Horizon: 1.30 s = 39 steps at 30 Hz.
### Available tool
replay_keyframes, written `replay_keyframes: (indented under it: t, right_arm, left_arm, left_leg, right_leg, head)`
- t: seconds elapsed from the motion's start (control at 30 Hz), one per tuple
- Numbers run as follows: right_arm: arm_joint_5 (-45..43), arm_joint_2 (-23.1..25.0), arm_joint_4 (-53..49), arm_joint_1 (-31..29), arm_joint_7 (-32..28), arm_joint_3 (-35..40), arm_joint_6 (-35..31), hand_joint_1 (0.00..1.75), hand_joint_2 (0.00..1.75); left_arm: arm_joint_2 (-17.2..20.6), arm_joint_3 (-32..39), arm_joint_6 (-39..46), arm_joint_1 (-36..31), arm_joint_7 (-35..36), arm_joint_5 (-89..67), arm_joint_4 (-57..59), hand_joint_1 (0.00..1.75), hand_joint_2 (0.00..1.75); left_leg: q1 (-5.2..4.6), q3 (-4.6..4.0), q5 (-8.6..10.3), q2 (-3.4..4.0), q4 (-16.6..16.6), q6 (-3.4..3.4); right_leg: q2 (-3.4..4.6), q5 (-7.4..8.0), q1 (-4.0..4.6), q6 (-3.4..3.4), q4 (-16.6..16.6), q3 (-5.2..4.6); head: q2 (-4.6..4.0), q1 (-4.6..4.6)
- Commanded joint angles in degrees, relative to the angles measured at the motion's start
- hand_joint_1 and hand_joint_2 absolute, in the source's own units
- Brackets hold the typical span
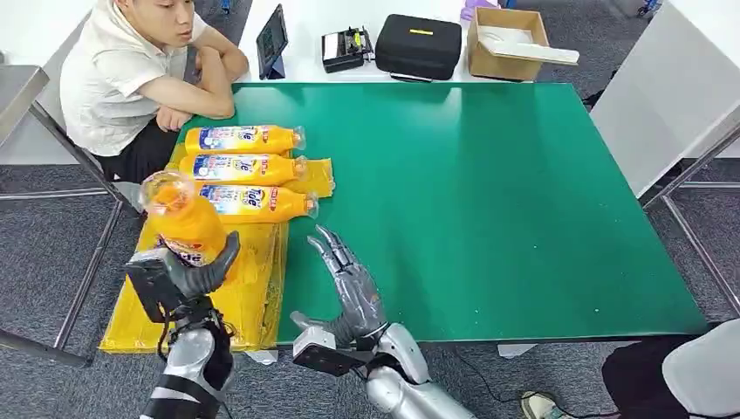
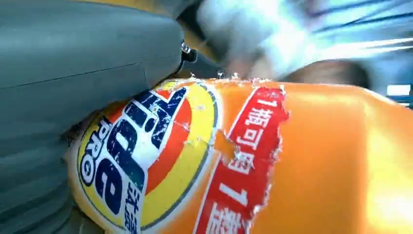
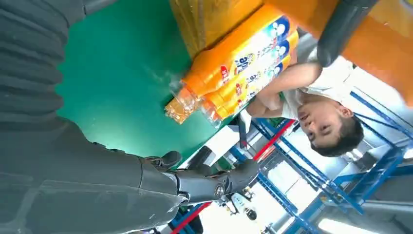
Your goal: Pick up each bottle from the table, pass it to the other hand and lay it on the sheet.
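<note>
Above the near left corner of the green surface (image 1: 489,201), the left hand (image 1: 188,275) holds an orange bottle (image 1: 181,223) raised over the yellow sheet (image 1: 253,297), its clear cap end pointing up and towards the camera and the fingers wrapped round its lower body. In the left wrist view the bottle's label (image 2: 146,156) with blue lettering and a torn red strip lies right against the grey thumb. Just to the right of that hand, the right hand (image 1: 349,288) stands over the green surface beside the sheet's edge, palm turned towards the held bottle, fingers spread wide and pointing away from the robot, with nothing in them; there is a clear gap between it and the bottle. Beyond both hands, three more orange bottles lie on their sides on the far part of the sheet, side by side, caps pointing right: the nearest one (image 1: 253,202) just ahead of the left hand, the middle one (image 1: 240,168) behind it, and the farthest one (image 1: 244,138) close to the surface's far left edge. The right wrist view shows these three bottles stacked together past the dark fingers (image 3: 214,183). A person (image 1: 140,74) sits at the far left corner, arms folded on the surface near the farthest bottle. Well beyond the hands, on a white table, stand a tablet (image 1: 271,39), a black case (image 1: 419,45) and an open cardboard box (image 1: 510,44).
</note>
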Motion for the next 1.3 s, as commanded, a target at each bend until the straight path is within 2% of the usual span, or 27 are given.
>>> replay_keyframes:
  t: [0.03,0.1,0.13,0.67,0.8,0.83,0.87,0.93,1.1,1.17,1.2,1.23,1.27,1.3]
  right_arm:
    - [-1.09,-0.89,-2.15,-0.85,-2.01,-1.9,2.42,0.0,1.75]
    - [-1.12,-0.87,-2.17,-1.15,-2.07,-2.29,2.96,0.0,1.75]
    - [-1.13,-0.98,-2.49,-1.39,-2.26,-2.63,3.4,0.0,1.75]
    - [-1.13,-1.07,-2.78,-1.27,-2.25,-2.78,3.55,0.0,1.75]
    - [-0.87,-1.4,-4.75,-0.88,-3.17,-3.39,4.07,0.0,1.75]
    - [-1.0,-1.56,-5.92,-0.66,-3.37,-3.53,4.16,0.0,1.75]
    - [-0.98,-1.61,-6.5,-0.52,-3.43,-3.6,4.15,0.0,1.75]
    - [-1.07,-1.8,-8.42,-0.26,-3.85,-3.6,4.39,0.0,1.75]
    - [-1.24,-1.82,-11.6,0.58,-4.99,-2.45,5.68,0.0,1.75]
    - [-1.19,-1.97,-11.82,0.43,-5.01,-2.34,5.79,0.0,1.75]
    - [-1.23,-2.01,-11.66,0.36,-4.9,-2.5,5.8,0.0,1.75]
    - [-1.24,-2.16,-11.8,0.41,-4.91,-2.64,5.9,0.0,1.75]
    - [-1.22,-2.21,-12.01,0.52,-5.04,-2.79,5.65,0.0,1.75]
    - [-1.22,-2.29,-12.0,0.5,-5.09,-2.79,5.62,0.0,1.75]
  left_arm:
    - [4.41,5.68,1.14,-5.81,10.03,-47.19,15.29,1.75,1.75]
    - [5.47,5.21,1.14,-7.03,11.45,-53.96,18.09,1.75,1.75]
    - [6.74,2.59,0.11,-8.99,13.58,-58.77,21.35,1.75,1.75]
    - [6.66,2.33,-0.05,-9.24,14.04,-58.96,21.36,1.75,1.75]
    - [9.2,-3.07,-5.51,-11.96,17.03,-65.89,23.82,1.75,1.75]
    - [9.43,-3.97,-7.37,-13.02,16.98,-65.91,25.21,1.75,1.75]
    - [9.35,-4.26,-8.66,-13.51,16.81,-65.7,25.91,1.75,1.75]
    - [8.92,-4.98,-13.34,-15.43,16.1,-64.26,28.93,1.75,1.75]
    - [6.76,-4.58,-17.29,-18.88,14.43,-59.11,34.11,1.75,1.75]
    - [6.77,-6.08,-20.39,-20.29,14.73,-59.87,36.46,1.69,1.75]
    - [6.64,-7.25,-23.76,-21.2,14.53,-59.75,38.53,1.64,1.75]
    - [6.81,-8.17,-26.33,-21.57,14.3,-59.46,39.69,1.55,1.75]
    - [6.87,-8.65,-27.53,-21.75,14.22,-59.38,40.39,1.68,1.75]
    - [7.09,-9.5,-29.12,-22.21,14.23,-59.31,41.48,1.54,1.75]
  left_leg:
    - [-0.01,0.25,-0.04,0.11,-0.07,0.0]
    - [0.03,0.45,-0.12,0.25,-0.06,-0.01]
    - [0.01,0.31,-0.05,0.17,-0.06,-0.01]
    - [0.05,0.16,-0.02,0.09,0.01,-0.03]
    - [0.06,0.14,-0.01,0.03,0.02,-0.03]
    - [0.1,0.37,-0.13,0.07,0.09,-0.03]
    - [0.06,0.12,0.0,-0.03,0.03,-0.03]
    - [0.05,0.22,-0.04,-0.01,0.04,-0.02]
    - [0.05,0.14,0.0,-0.06,0.02,-0.02]
    - [0.1,0.34,-0.14,-0.09,0.11,-0.01]
    - [0.04,0.13,0.0,-0.05,0.01,-0.03]
    - [0.08,0.3,-0.08,-0.07,0.06,-0.02]
    - [0.07,0.21,-0.02,-0.08,0.03,-0.02]
    - [0.07,0.34,-0.09,-0.03,0.05,-0.01]
  right_leg:
    - [0.04,-0.03,0.02,-0.15,-0.05,0.22]
    - [0.11,-0.07,0.09,-0.28,-0.06,0.4]
    - [0.07,-0.02,0.06,-0.2,-0.05,0.26]
    - [-0.01,-0.03,0.08,-0.16,-0.01,0.15]
    - [-0.07,-0.04,0.09,-0.16,0.0,0.14]
    - [-0.1,-0.16,0.17,-0.32,0.04,0.4]
    - [-0.13,-0.06,0.09,-0.17,0.02,0.15]
    - [-0.13,-0.1,0.1,-0.21,0.02,0.24]
    - [-0.16,-0.07,0.07,-0.15,0.01,0.18]
    - [-0.26,-0.22,0.16,-0.29,0.05,0.43]
    - [-0.14,-0.06,0.07,-0.14,0.01,0.16]
    - [-0.2,-0.15,0.12,-0.23,0.02,0.35]
    - [-0.19,-0.09,0.11,-0.17,-0.01,0.27]
    - [-0.17,-0.14,0.13,-0.24,0.0,0.41]
  head:
    - [0.0,0.0]
    - [0.0,0.0]
    - [0.0,0.0]
    - [0.0,0.0]
    - [0.0,0.0]
    - [0.0,0.0]
    - [0.0,0.0]
    - [0.0,0.0]
    - [0.0,0.0]
    - [0.0,0.0]
    - [0.0,0.0]
    - [0.0,0.0]
    - [0.0,0.0]
    - [0.0,0.0]
